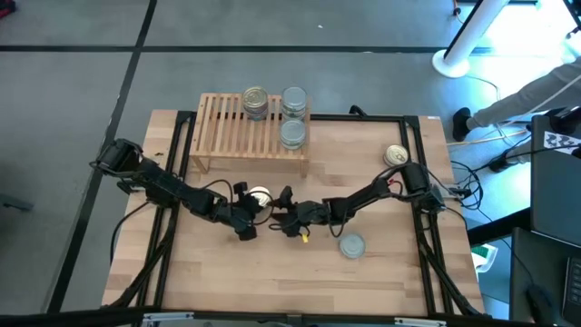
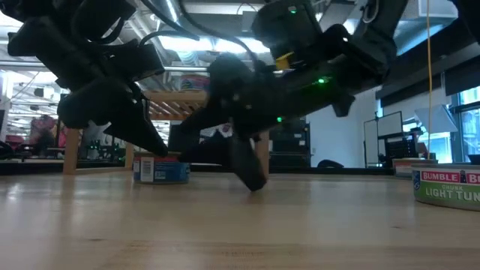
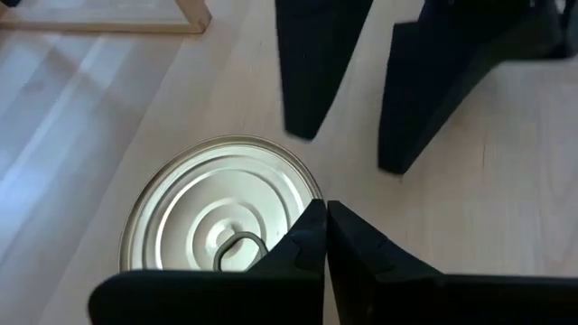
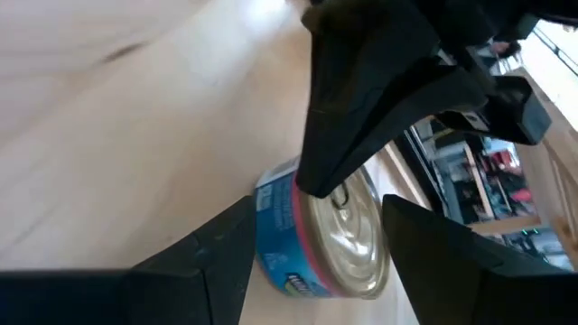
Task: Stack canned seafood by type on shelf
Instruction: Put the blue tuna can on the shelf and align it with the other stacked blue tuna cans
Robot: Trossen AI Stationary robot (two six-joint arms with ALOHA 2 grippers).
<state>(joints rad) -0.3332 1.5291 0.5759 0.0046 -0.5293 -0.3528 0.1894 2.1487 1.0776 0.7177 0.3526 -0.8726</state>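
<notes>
A tin of canned seafood [image 3: 212, 230] with a ring-pull lid and a blue label [image 2: 161, 171] stands on the table's middle [image 1: 259, 196]. My left gripper [image 3: 325, 226] is shut, slanting down, its tips at the lid's rim. My right gripper [image 4: 339, 262] is open and faces the tin [image 4: 321, 239] from the table's right side. Its fingers [image 3: 307, 81] stand short of the tin. On the shelf [image 1: 227, 136] at the far side stand a gold-lidded stack [image 1: 256, 102] and two silver-lidded ones [image 1: 293, 102] [image 1: 292, 134]. My left gripper's shut fingertips [image 4: 316, 181] stand at the edge of the tin's lid [image 3: 302, 203], coming down at a slant from the table's left. I cannot tell whether they touch the lid or hover just over it. The tin stands flat on the table.
A gold-lidded tin [image 1: 396, 155] lies near the table's right edge. A silver-lidded tin [image 1: 351, 245], whose green label shows in the low view [image 2: 448, 186], stands toward the near right. Bare wood [image 1: 272, 272] lies along the near edge.
</notes>
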